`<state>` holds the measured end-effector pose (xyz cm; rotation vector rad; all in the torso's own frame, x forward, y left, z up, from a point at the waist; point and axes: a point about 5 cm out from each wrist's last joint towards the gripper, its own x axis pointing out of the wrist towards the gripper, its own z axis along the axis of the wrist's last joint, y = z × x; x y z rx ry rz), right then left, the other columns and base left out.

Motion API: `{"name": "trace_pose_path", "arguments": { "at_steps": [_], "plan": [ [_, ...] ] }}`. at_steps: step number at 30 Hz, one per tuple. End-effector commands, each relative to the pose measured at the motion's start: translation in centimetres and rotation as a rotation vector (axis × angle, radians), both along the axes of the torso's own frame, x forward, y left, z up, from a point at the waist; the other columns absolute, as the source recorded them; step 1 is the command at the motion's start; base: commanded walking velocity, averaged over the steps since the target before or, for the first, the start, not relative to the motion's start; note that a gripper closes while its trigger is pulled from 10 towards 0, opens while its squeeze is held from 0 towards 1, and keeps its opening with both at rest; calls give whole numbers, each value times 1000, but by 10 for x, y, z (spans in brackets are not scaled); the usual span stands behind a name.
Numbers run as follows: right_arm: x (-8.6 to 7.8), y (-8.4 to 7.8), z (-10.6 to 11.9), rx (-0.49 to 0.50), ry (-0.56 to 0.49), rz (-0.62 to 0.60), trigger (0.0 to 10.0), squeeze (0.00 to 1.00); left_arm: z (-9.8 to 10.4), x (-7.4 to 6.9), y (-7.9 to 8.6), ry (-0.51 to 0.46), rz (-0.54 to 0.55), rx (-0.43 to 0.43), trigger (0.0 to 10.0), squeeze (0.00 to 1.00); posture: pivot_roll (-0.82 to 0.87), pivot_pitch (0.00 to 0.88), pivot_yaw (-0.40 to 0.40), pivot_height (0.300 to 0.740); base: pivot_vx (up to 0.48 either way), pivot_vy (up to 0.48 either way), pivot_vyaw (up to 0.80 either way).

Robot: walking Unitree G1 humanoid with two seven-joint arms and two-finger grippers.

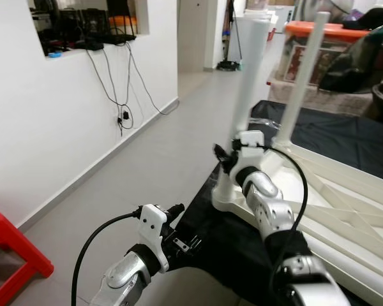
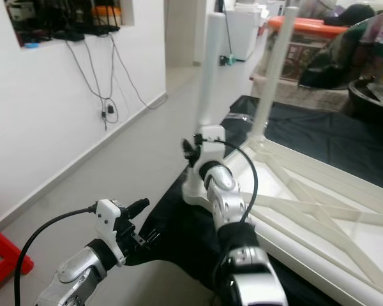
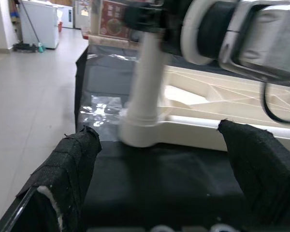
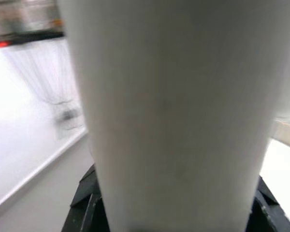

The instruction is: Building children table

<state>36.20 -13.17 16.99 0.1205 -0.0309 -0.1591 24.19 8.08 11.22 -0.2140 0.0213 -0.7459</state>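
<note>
Lying upside down on a black sheet, the white children's table shows its ribbed underside, with two white legs pointing up from it: the near leg stands upright in the corner socket closest to the robot, and a thinner-looking far leg rises at the corner behind it. Against the near leg, low down just above the socket, sits the right gripper; in the right wrist view the leg is pressed close to the camera with black finger parts at either side of it, so the fingers appear to be clasped around the leg. Lower and nearer the robot, the left gripper hovers over the edge of the black sheet, its two padded fingers spread wide apart and holding nothing, aimed toward the base of the same leg. Beyond the table lies grey floor, a white wall with dangling cables, a red stool on the robot's left, and an orange lid farther back.
</note>
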Motion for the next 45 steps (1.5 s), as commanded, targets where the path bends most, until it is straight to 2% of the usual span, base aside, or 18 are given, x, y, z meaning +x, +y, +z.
{"name": "trace_pose_path", "arguments": {
  "at_steps": [1,7,8,9,10,12,13,16,20,21,22,23,24,25,28,31,33,45],
  "plan": [
    [-17,-27,-26,143,106,-263,0,0,-3,-1,0,9,-5,6,10000,0,62,0,-21,740,0,0,0],
    [-19,-8,-28,204,120,-337,0,0,-3,-2,0,9,-7,6,10000,0,63,0,-21,740,0,0,0],
    [-17,-5,-27,213,116,-313,2471,0,-3,-2,0,10,-8,6,10000,0,63,0,-21,740,0,0,0],
    [-17,-5,-27,213,116,-313,2471,0,-3,-2,0,10,-8,6,10000,0,63,0,-21,740,0,0,0],
    [-13,0,-25,206,105,-236,10000,0,-3,-2,0,10,-8,6,10000,0,60,0,-20,740,0,0,0],
    [-10,3,-23,201,99,-181,10000,0,-2,-2,0,11,-9,6,10000,0,60,0,-20,740,0,0,0],
    [-8,9,-17,196,65,-80,10000,1000,-2,-2,0,11,-9,6,10000,0,59,0,-19,740,0,0,0],
    [-5,16,-5,183,-6,61,10000,1000,-2,-2,1,11,-8,6,10000,0,60,0,-17,740,0,0,0],
    [-4,18,0,174,-35,106,10000,1000,-2,-2,1,12,-8,6,10000,0,60,0,-15,740,0,0,0],
    [-2,22,4,196,-58,217,10000,0,-2,-2,1,11,-7,6,10000,0,58,0,-15,740,0,0,0],
    [-1,23,7,192,-74,363,10000,0,-2,-1,1,11,-6,6,10000,0,58,0,-14,740,0,0,0],
    [-1,23,7,192,-74,363,10000,0,-2,-1,1,11,-6,6,10000,0,58,0,-14,740,0,0,0],
    [-6,24,8,168,-57,696,10000,0,-2,-1,1,11,-6,7,10000,0,59,0,-13,740,0,0,0],
    [-6,24,8,168,-57,696,10000,0,-2,-1,1,11,-6,7,10000,0,59,0,-13,740,0,0,0],
    [-17,21,5,63,-15,1006,10000,0,-2,0,1,11,-9,7,10000,0,54,0,-10,740,0,0,0],
    [-22,20,4,30,2,1115,10000,0,-2,0,1,11,-10,7,10000,0,54,0,-10,740,0,0,0],
    [-26,22,6,-39,21,1307,10000,0,-2,0,1,9,-10,7,10000,0,58,0,-12,740,0,0,0],
    [-16,39,13,-166,98,1660,10000,0,0,0,0,3,-3,6,10000,0,69,0,-16,740,0,0,0]
  ]
}}
